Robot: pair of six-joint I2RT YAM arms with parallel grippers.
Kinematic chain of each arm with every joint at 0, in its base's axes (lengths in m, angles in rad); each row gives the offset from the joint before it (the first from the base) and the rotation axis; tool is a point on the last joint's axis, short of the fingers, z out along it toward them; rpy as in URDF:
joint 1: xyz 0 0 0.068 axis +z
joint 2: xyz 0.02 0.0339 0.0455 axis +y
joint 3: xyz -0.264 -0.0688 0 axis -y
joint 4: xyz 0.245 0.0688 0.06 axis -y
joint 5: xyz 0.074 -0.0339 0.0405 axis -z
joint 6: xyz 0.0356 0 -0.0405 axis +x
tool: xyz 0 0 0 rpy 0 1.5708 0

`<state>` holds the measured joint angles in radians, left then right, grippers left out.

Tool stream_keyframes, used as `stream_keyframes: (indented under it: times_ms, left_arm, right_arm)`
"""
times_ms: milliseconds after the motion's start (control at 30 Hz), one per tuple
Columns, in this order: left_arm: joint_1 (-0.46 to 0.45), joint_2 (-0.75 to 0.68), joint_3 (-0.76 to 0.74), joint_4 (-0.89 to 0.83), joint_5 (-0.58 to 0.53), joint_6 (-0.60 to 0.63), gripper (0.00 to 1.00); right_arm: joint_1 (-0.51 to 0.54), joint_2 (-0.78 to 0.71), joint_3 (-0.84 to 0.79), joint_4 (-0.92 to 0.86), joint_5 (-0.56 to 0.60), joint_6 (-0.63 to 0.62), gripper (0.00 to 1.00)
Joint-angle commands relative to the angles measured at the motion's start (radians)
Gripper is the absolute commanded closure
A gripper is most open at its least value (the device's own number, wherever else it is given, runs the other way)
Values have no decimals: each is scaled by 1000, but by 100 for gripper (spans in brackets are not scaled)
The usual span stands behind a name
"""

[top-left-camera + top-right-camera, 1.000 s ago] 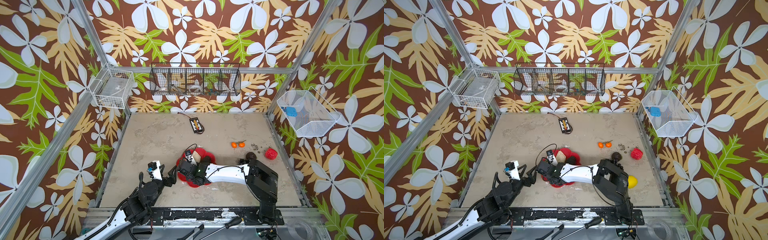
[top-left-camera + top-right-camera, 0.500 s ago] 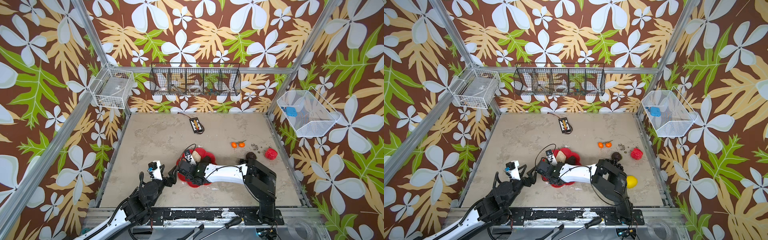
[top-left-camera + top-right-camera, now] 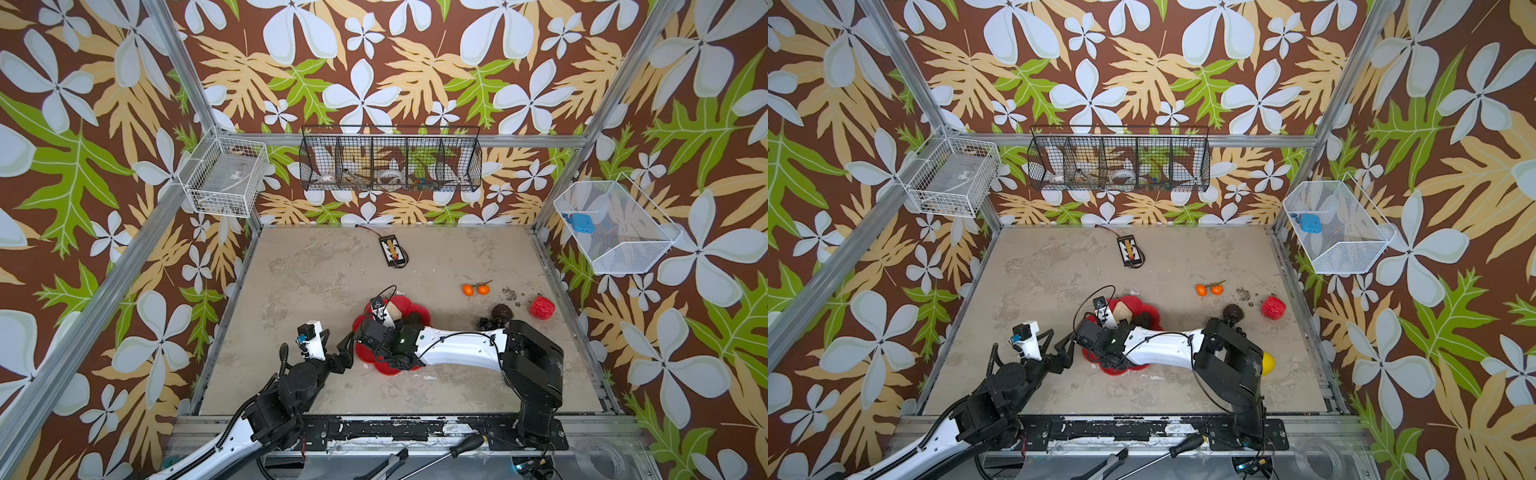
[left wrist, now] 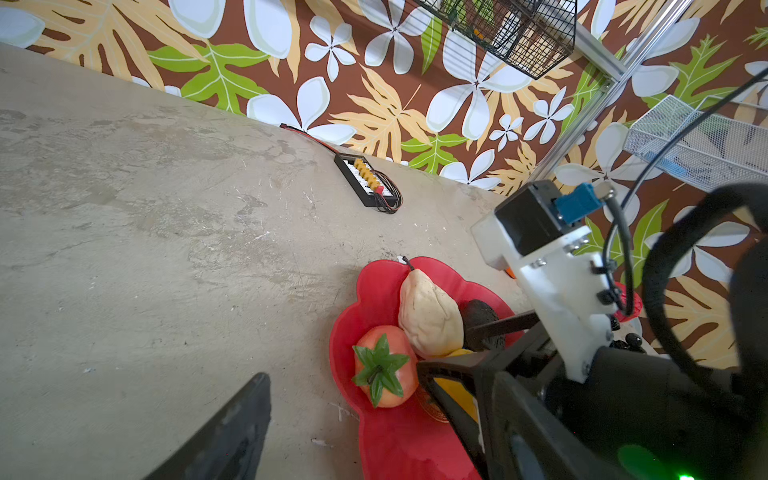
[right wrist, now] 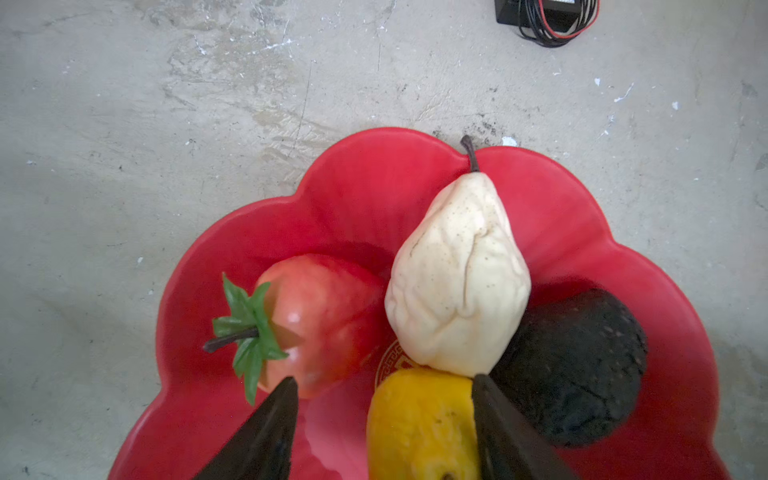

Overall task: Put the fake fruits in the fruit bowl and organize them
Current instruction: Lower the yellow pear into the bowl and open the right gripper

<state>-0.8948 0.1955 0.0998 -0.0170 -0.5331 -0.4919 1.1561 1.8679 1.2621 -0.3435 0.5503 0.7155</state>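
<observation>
The red flower-shaped fruit bowl point(image 5: 582, 232) point(image 3: 420, 309) point(image 3: 1152, 309) holds a beige pear point(image 5: 457, 282) point(image 4: 428, 316), a red tomato point(image 5: 328, 316) point(image 4: 386, 368), a dark avocado point(image 5: 582, 365) and a yellow fruit point(image 5: 419, 424). My right gripper point(image 5: 384, 380) point(image 3: 371, 332) hangs over the bowl, open. The yellow fruit lies between its fingers against one of them, with a gap at the other. My left gripper point(image 4: 374, 436) point(image 3: 338, 343) is open and empty, just left of the bowl's rim. Two oranges point(image 3: 475, 289), a red strawberry point(image 3: 541, 307), a dark fruit point(image 3: 500, 311), grapes point(image 3: 486, 322) and a lemon point(image 3: 1268, 363) lie on the table to the right.
A black device with cable point(image 3: 392, 251) lies at the back middle. Wire baskets hang on the walls: white point(image 3: 226, 183), black point(image 3: 390, 160), white point(image 3: 615, 228). The right arm's base point(image 3: 502, 433) stands at the front right, close to the grapes and lemon.
My right gripper's jaws have spread apart around the yellow fruit in the bowl. Both arms have stayed nearly where they were.
</observation>
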Motion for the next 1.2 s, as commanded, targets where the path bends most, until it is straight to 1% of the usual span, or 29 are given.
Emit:
stream_keyframes:
  times_ms: [0, 133, 333, 467, 667, 767, 933, 1067, 1167]
  left_arm:
    - [0, -1, 0, 28, 2, 7, 16]
    - [1, 4, 0, 29, 7, 9, 16]
    - [2, 4, 0, 31, 12, 10, 16]
    - [0, 4, -2, 34, 13, 10, 16]
    - [2, 6, -2, 35, 16, 12, 16]
    - [0, 9, -3, 40, 21, 12, 16]
    - [0, 19, -2, 47, 24, 14, 16]
    - [1, 22, -2, 49, 25, 15, 16]
    - [1, 22, -3, 49, 24, 15, 16]
  right_arm:
    - [1, -24, -6, 8, 11, -14, 26]
    - [1, -60, -21, 19, -2, -22, 18]
    - [1, -105, -38, 18, -6, -30, 17]
    - [-1, -135, -53, -1, -5, -24, 19]
    - [-2, -215, -118, -54, -13, 1, 25]
    - [-28, -267, -180, -69, -58, 24, 27]
    - [-42, -323, -287, 0, -124, 42, 28]
    - [-41, -308, -318, 77, -203, 32, 28]
    - [-40, -282, -319, 108, -228, 15, 30]
